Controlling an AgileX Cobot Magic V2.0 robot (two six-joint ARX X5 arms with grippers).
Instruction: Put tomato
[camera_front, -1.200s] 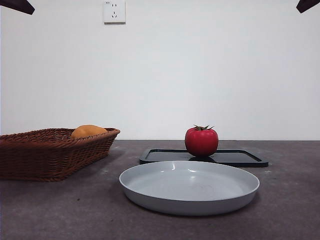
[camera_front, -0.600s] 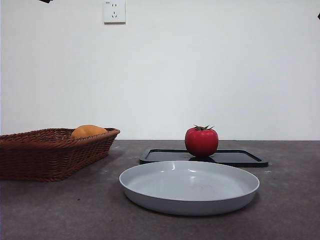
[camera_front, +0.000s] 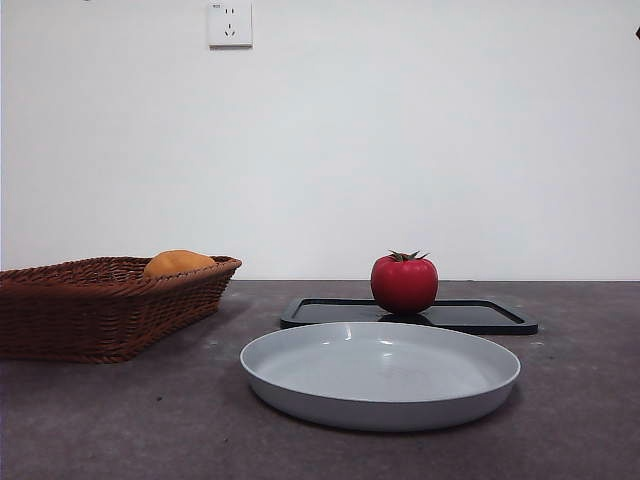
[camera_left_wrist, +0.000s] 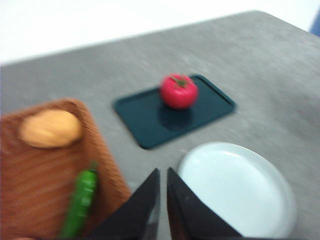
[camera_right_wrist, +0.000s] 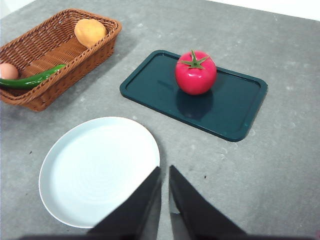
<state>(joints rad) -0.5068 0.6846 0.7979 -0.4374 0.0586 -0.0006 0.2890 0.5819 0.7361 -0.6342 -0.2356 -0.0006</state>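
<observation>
The round, glossy red tomato (camera_front: 404, 283) with its small green stem stands upright on the flat dark green rectangular tray (camera_front: 480, 316), about midway along the tray's length, and nothing touches it. By this showing the task has not yet begun in earnest: the tomato is ungrasped, and picking it up and setting it down all remain to do. The shallow round pale grey plate (camera_front: 380, 375) lies bare just in front of the tray, a likely destination, though the task does not say.

The left gripper (camera_left_wrist: 163, 172) and the right gripper (camera_right_wrist: 165, 171) both hang high above the table, each with its black jaws drawn nearly together on nothing.

The brown woven wicker basket (camera_front: 100, 305) sits at the table's left side, holding a rounded orange fruit (camera_front: 178, 263) and a long green pepper (camera_right_wrist: 32, 79). The grey mottled tabletop (camera_front: 120, 420) meets a plain white wall bearing a white socket (camera_front: 229, 23).
</observation>
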